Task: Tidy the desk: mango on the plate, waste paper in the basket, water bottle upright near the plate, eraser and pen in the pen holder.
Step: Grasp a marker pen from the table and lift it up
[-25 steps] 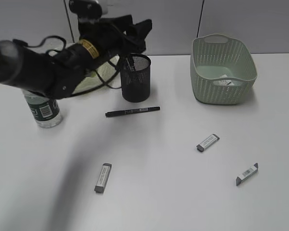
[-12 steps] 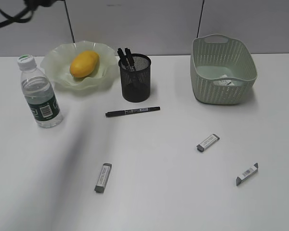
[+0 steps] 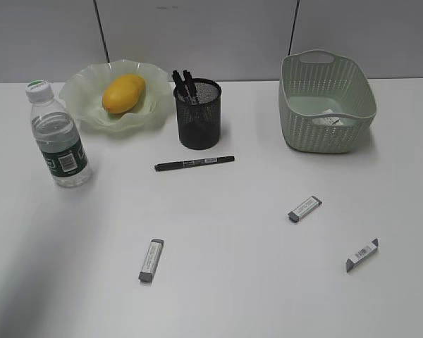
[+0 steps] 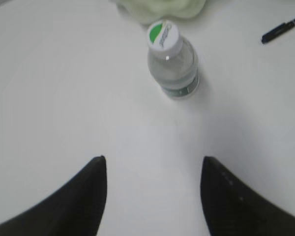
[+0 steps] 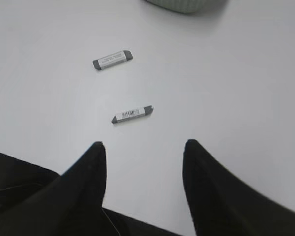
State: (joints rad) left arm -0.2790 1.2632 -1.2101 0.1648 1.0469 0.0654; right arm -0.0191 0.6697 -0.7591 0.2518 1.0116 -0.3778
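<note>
The mango (image 3: 123, 94) lies on the wavy pale-green plate (image 3: 81, 105). The water bottle (image 3: 58, 137) stands upright left of the plate, also in the left wrist view (image 4: 172, 63). The black mesh pen holder (image 3: 198, 116) holds two pens; another black pen (image 3: 194, 163) lies flat in front of it. Three erasers lie on the table (image 3: 151, 260) (image 3: 304, 208) (image 3: 362, 254). Waste paper (image 3: 331, 120) sits inside the basket (image 3: 326, 102). My left gripper (image 4: 152, 160) is open and empty, short of the bottle. My right gripper (image 5: 143, 145) is open, high above the table.
A grey partition wall runs behind the white table (image 3: 240, 282). The basket's lower edge (image 5: 187, 5) shows at the top of the right wrist view. A pen tip (image 4: 282, 28) shows at the upper right of the left wrist view.
The left arm, which hung over the plate and pen holder a second ago, has pulled back out of the exterior view. The objects have not moved.
</note>
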